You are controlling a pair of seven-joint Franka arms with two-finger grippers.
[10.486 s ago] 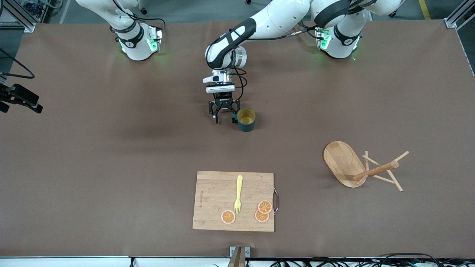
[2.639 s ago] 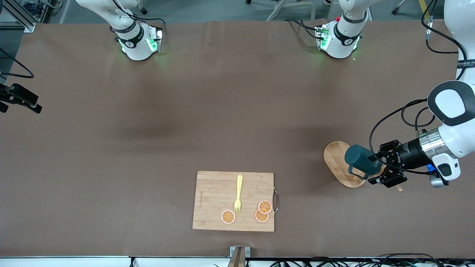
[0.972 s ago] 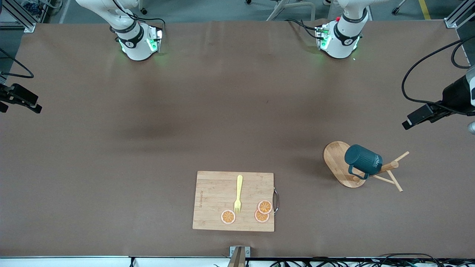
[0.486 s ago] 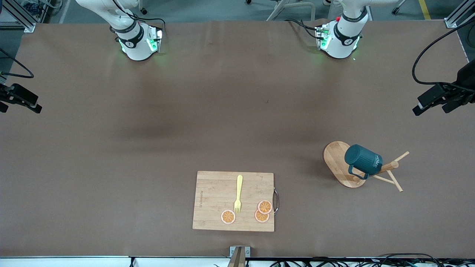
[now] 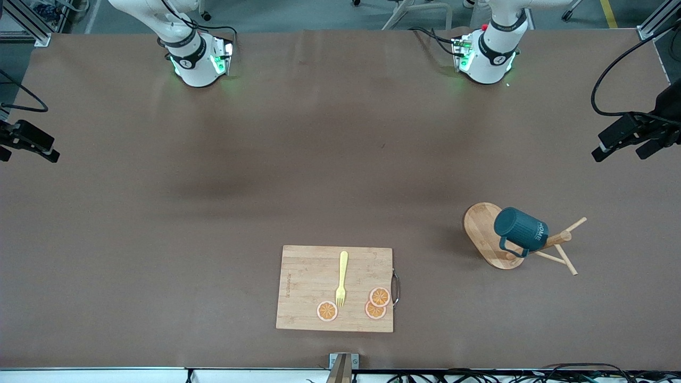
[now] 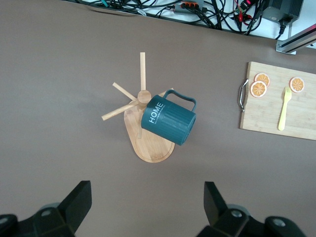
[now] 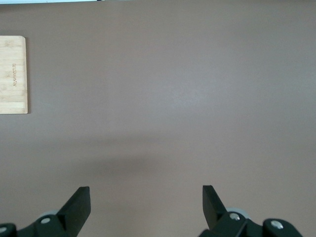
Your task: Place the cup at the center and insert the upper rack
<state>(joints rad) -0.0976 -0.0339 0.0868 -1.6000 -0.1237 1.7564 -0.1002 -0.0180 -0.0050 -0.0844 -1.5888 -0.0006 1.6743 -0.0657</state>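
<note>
The dark teal ribbed cup (image 5: 520,231), lettered "HOME", hangs tilted on the upper rack (image 5: 492,236), a pale wooden mug tree. The left tool (image 6: 145,210) hovers above it, released; the right tool (image 7: 145,207) waits spread over bare table (image 7: 173,89).

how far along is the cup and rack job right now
Done: the cup hangs on the upper rack, toward the left arm's end of the table. In hand: nothing; the left end effector is open, high over the rack, and the right end effector waits open over bare table. Left: seemingly nothing.
</note>
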